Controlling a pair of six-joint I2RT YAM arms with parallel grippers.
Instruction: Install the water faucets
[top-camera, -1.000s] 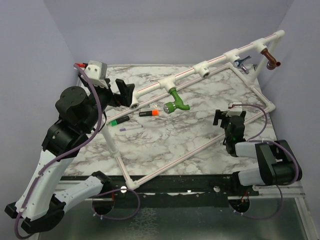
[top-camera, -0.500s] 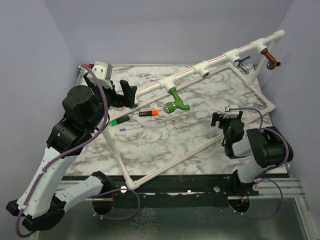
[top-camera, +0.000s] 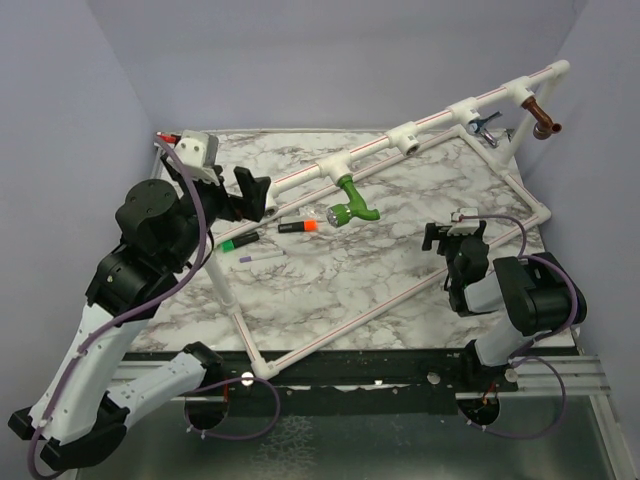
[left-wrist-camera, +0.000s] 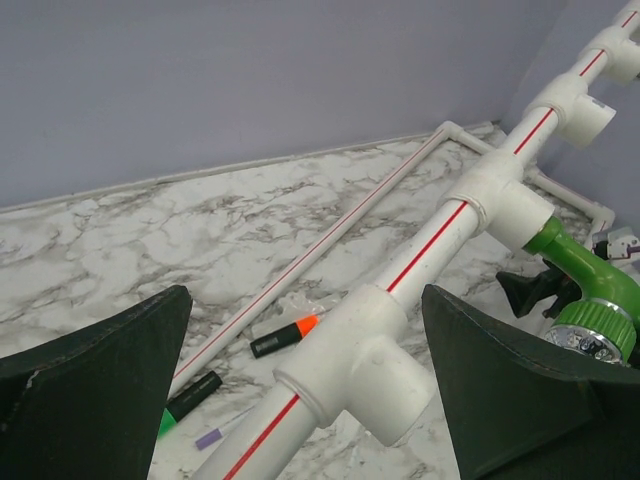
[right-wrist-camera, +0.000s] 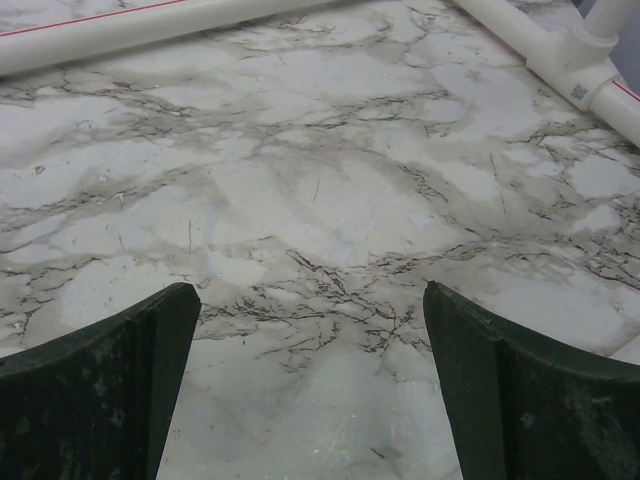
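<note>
The green faucet (top-camera: 350, 203) hangs from a tee on the sloping white pipe (top-camera: 380, 148); it also shows at the right edge of the left wrist view (left-wrist-camera: 590, 290). The chrome faucet (top-camera: 483, 124) and the copper-brown faucet (top-camera: 543, 118) sit in tees near the pipe's high far-right end. My left gripper (top-camera: 255, 192) is open, its fingers on either side of the lowest empty tee (left-wrist-camera: 370, 360) without touching it. My right gripper (top-camera: 455, 235) is open and empty, low over bare marble (right-wrist-camera: 310, 200).
An orange-capped marker (top-camera: 298, 227), a green-capped marker (top-camera: 238, 241) and a thin purple-tipped pen (top-camera: 262, 256) lie on the marble under the pipe. The white pipe frame's base rails (top-camera: 330, 330) run across the table. Purple walls close in on three sides.
My left arm has shifted slightly by the lowest tee. My right arm's rear links swung toward the back of the table while its gripper stayed in place. Both grippers stay open.
</note>
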